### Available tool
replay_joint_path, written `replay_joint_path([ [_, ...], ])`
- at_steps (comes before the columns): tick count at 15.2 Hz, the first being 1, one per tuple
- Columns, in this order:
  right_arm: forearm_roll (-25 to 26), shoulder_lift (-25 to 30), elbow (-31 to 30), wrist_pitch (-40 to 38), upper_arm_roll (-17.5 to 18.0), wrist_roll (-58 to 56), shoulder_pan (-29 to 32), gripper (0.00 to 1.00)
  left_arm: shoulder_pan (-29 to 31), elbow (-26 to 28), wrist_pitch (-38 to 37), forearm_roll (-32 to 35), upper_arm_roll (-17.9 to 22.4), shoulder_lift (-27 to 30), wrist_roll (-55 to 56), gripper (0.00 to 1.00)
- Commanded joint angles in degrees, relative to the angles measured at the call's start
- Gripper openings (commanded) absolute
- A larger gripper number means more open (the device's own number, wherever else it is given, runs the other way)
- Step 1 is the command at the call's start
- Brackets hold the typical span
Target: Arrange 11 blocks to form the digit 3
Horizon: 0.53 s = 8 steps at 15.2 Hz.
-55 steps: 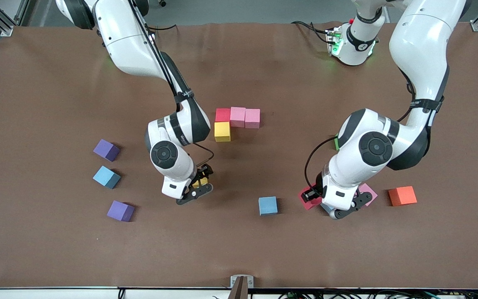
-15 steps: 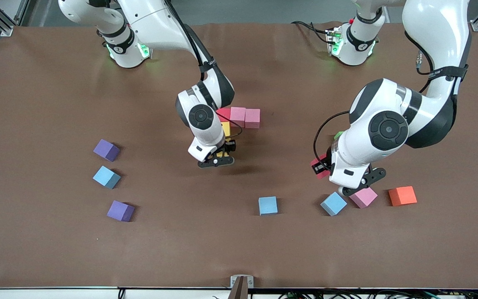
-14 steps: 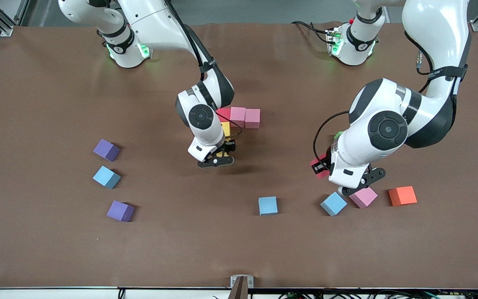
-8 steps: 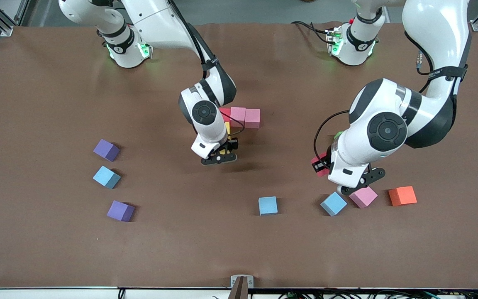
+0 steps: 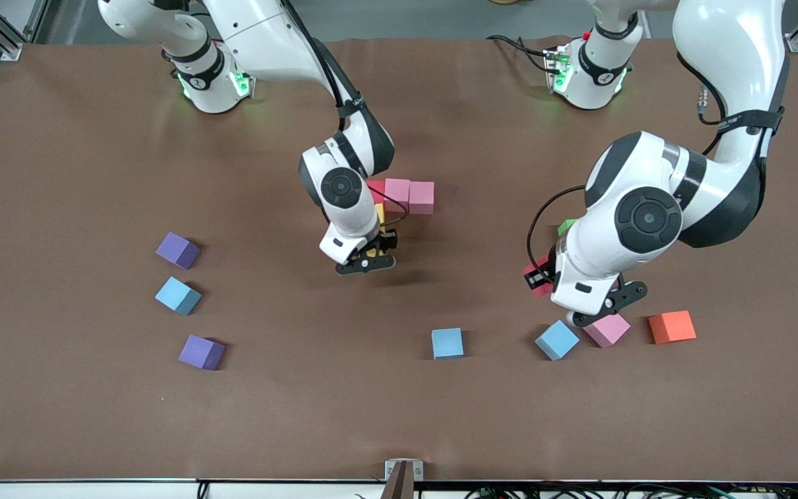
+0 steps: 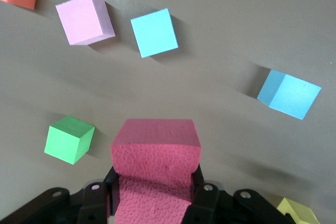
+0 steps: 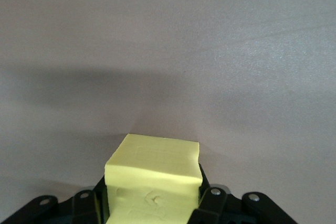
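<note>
You see the started figure, a red block (image 5: 372,188) and two pink blocks (image 5: 409,195), mid-worktop (image 5: 94,173). The right end effector (image 5: 365,258) clamps a yellow block (image 7: 153,170) beside it. The left end effector (image 5: 544,277) clamps another red block (image 6: 155,148) over bare worktop.

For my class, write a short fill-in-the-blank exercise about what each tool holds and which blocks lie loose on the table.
1. The right tool is shut on a ____ block.
2. The left tool grips a ____ block.
3. The orange cube lies beside a loose ____ block.
4. Toward the right arm's end of the table, a light blue block lies between two ____ blocks.

Missing words: yellow; red; pink; purple
</note>
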State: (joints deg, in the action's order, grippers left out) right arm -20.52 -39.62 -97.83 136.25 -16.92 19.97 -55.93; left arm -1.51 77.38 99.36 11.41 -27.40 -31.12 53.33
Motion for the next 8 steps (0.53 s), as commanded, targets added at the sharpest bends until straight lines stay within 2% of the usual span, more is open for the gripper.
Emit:
replay_joint_path([
  [1, -1.1, 1.1, -2.6, 0.2, -0.3, 0.2, -1.0, 0.21, -0.3, 0.0, -0.9, 1.4, 0.2, 0.5, -1.0, 0.00],
  [8, -1.0, 1.1, -2.8, -0.8, -0.2, 0.2, -1.1, 0.21, 0.1, 0.0, -0.8, 1.2, 0.2, 0.1, -5.0, 0.00],
])
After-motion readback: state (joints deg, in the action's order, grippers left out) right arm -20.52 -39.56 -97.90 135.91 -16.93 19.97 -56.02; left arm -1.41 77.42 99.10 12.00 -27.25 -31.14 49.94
